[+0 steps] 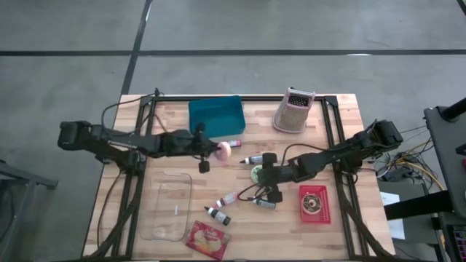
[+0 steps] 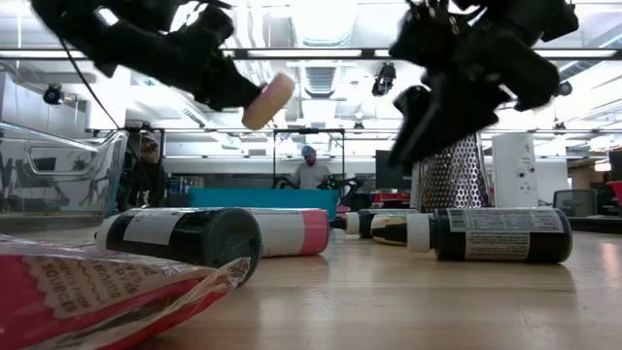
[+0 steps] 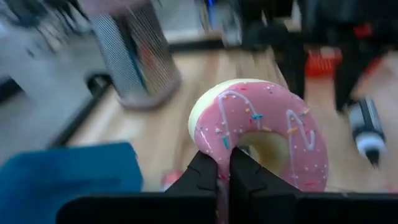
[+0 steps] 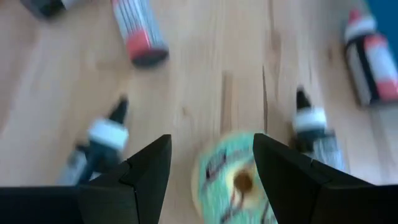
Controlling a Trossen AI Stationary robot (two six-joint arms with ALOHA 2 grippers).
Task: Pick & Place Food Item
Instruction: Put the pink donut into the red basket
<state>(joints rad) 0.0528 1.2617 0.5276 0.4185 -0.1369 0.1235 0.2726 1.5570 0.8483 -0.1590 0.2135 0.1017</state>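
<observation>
My left gripper (image 1: 206,152) is shut on a pink-iced donut with sprinkles (image 1: 223,151), held above the table in front of the blue bin (image 1: 216,115). The donut also shows in the left wrist view (image 3: 261,134) and in the low view (image 2: 267,100). My right gripper (image 1: 266,175) is open above a green-iced donut (image 4: 233,179), which lies flat on the table (image 1: 257,173) among small bottles. Its fingers stand to either side above the donut and touch nothing. My left gripper pinches the pink donut's ring at its edge (image 3: 222,163) between its two fingers. The fingers (image 3: 202,177) come nearly level from the table's left side. The donut stands on edge past the fingertips, tilted, lifted clear of the table.
A metal grater (image 1: 293,110) stands at the far right. A clear glass dish (image 1: 170,206) lies near left, with a red snack packet (image 1: 207,240) at the near edge. A red tray with a donut (image 1: 314,203) lies near right. Several small bottles (image 1: 227,198) lie around the middle.
</observation>
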